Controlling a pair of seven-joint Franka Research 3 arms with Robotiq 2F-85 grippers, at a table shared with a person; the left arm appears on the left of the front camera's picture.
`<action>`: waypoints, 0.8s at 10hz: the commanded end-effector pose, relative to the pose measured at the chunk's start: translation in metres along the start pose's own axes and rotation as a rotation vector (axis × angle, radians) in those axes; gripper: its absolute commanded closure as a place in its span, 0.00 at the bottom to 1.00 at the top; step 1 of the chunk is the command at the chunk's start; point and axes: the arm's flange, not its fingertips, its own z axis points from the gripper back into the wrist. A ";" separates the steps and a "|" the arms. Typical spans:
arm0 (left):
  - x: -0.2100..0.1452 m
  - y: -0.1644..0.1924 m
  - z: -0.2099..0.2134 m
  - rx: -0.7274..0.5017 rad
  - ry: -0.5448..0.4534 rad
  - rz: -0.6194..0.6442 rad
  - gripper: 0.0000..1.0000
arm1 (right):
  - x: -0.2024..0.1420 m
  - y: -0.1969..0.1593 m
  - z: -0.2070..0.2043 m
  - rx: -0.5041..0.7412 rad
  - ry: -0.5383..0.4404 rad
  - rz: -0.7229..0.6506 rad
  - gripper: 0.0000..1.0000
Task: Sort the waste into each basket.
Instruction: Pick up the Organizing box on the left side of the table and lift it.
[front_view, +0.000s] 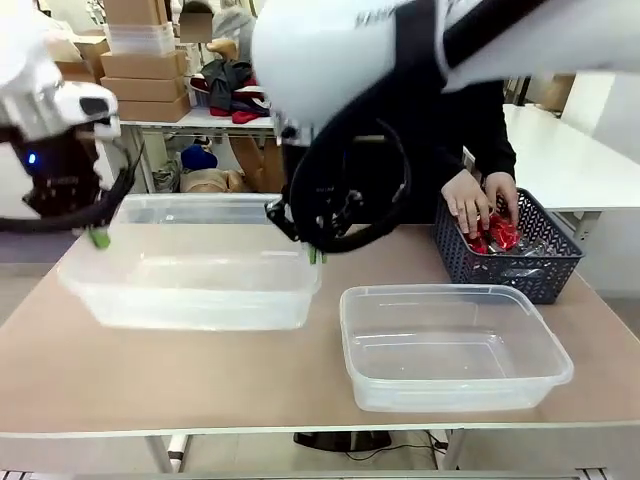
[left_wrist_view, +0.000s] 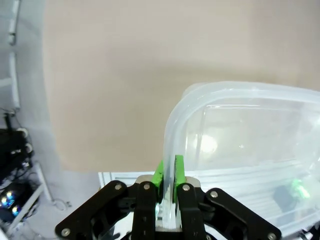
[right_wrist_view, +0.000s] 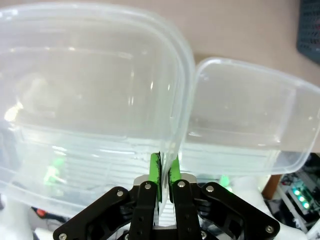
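Observation:
Both grippers hold one clear basket (front_view: 190, 270) at the table's left by opposite ends of its rim. My left gripper (front_view: 97, 237) is shut on the left rim, its green pads (left_wrist_view: 178, 170) pinching the thin plastic edge of the basket (left_wrist_view: 240, 130). At the right rim my right gripper (front_view: 315, 255) is shut too, its pads (right_wrist_view: 156, 170) clamped on the wall of the same basket (right_wrist_view: 90, 100). A second clear basket (front_view: 455, 345) (right_wrist_view: 245, 115) stands empty at front right. Red cans (front_view: 500, 235) lie in a dark lattice basket (front_view: 510, 265).
A person's hands (front_view: 465, 205) reach into the dark lattice basket at the far right; a corner of that basket (right_wrist_view: 310, 25) shows in the right wrist view. My right arm's white link (front_view: 350, 50) blocks the upper middle. Bare tabletop (left_wrist_view: 150, 75) lies beyond the held basket.

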 end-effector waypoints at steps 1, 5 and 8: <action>-0.013 0.011 -0.026 0.003 0.035 0.004 1.00 | -0.003 0.012 -0.016 -0.016 -0.012 -0.016 0.96; -0.013 0.011 -0.026 0.003 0.035 0.004 1.00 | -0.003 0.012 -0.016 -0.016 -0.012 -0.016 0.96; -0.001 -0.045 -0.031 -0.017 0.096 0.012 0.93 | 0.011 -0.036 0.007 -0.056 0.079 -0.091 0.91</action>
